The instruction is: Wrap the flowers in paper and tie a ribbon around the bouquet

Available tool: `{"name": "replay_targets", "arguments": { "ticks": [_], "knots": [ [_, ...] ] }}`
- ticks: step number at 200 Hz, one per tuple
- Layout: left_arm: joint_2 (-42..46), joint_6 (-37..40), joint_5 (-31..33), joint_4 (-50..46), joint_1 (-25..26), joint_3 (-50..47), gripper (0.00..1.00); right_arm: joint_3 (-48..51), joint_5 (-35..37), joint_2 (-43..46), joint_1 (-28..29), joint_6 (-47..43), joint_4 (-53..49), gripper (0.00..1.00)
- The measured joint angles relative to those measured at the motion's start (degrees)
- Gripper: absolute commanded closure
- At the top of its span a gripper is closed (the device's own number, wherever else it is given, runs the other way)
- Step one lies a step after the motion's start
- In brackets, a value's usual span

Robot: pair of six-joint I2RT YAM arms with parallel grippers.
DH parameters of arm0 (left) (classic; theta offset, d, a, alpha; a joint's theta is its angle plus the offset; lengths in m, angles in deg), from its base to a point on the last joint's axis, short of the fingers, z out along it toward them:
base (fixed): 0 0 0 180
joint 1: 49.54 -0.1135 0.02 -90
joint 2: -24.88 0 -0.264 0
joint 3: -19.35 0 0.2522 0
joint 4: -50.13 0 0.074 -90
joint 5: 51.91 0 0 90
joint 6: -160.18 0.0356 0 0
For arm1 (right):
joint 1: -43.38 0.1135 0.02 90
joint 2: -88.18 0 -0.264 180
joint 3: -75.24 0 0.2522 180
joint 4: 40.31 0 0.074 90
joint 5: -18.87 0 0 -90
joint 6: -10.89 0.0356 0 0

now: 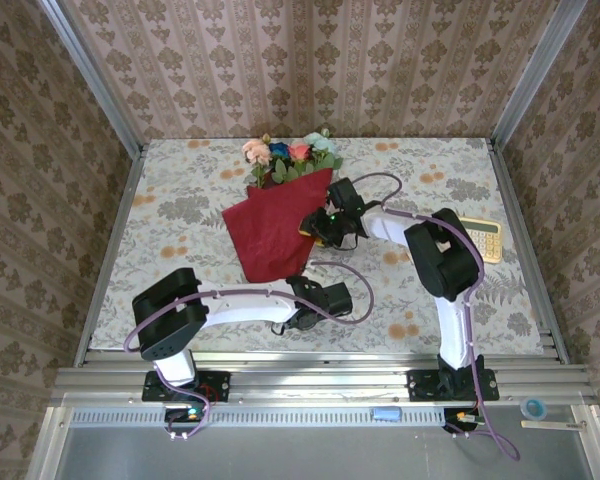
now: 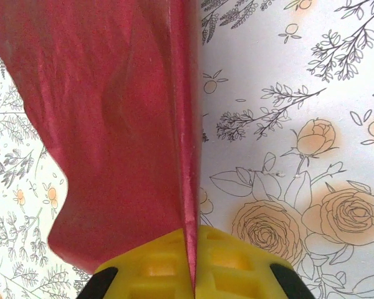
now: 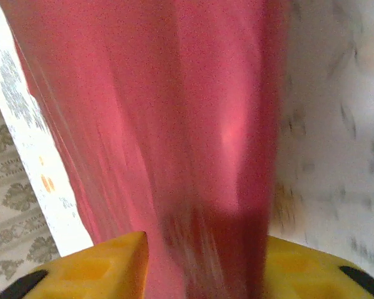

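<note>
Arm (image 1: 242,302) low, left hand (image 2: 192,265) on paper (image 2: 121,124)

Creased, faintly glossy red paper (image 2: 112,124); matt printed tablecloth (image 2: 299,93)

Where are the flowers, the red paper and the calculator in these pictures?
flowers (image 1: 296,152), top external view, on the red bloom near the middle of the bunch.
paper (image 1: 268,238), top external view, on the middle of the creased dark red sheet.
calculator (image 1: 488,240), top external view, on its keypad.
</note>
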Motion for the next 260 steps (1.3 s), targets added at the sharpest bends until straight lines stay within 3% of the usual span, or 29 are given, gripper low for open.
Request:
{"name": "replay_targets", "arguments": {
  "ticks": [16,31,44,71,94,117,123,133,155,188,216,260],
  "knots": [
    [0.0,0.3,0.0,0.1,0.0,0.7,1.0,-2.4,0.0,-1.9,-1.2,-1.9,-0.6,0.69],
    [-0.1,0.6,0.0,0.3,-0.1,1.0,1.0,-2.7,0.2,-2.9,-2.2,-2.4,-1.0,0.72],
    [-0.2,0.7,0.0,0.5,-0.1,1.0,1.0,-2.7,0.4,-3.4,-3.2,-2.9,-1.6,1.0],
    [-0.8,1.1,0.0,1.6,-0.6,1.0,1.0,-2.8,0.2,-3.8,-4.8,-2.7,-1.7,1.0],
    [-1.0,1.5,-0.6,2.4,-1.9,1.4,0.65,-4.2,0.0,-4.4,-5.6,-3.3,-2.3,1.0],
    [0.3,2.5,-4.7,3.8,-3.8,1.4,0.49,-6.6,-1.0,-5.7,-7.3,-4.4,-2.9,1.0],
    [1.5,2.6,-6.3,4.7,-4.4,1.2,0.34,-7.3,-1.6,-6.1,-7.8,-4.9,-3.1,1.0],
    [5.1,2.4,-9.8,6.4,-5.5,0.7,0.28,-8.2,-2.3,-6.7,-8.5,-5.6,-3.3,1.0],
    [15.5,1.6,-17.8,9.7,-8.8,-0.5,0.31,-9.1,-3.8,-7.7,-9.4,-7.5,-4.3,1.0],
    [25.1,-4.2,-32.4,16.8,-21.4,-5.2,0.43,-9.3,-5.4,-8.5,-10.0,-10.4,-5.9,0.71],
    [19.0,-9.0,-42.9,22.1,-29.4,-9.0,0.48,-9.8,-6.2,-8.1,-10.0,-11.7,-6.3,0.56],
    [9.0,-12.7,-51.2,26.7,-32.6,-10.4,0.55,-7.3,-3.6,-3.9,-10.6,-14.0,-13.3,0.51]
  ]
}}
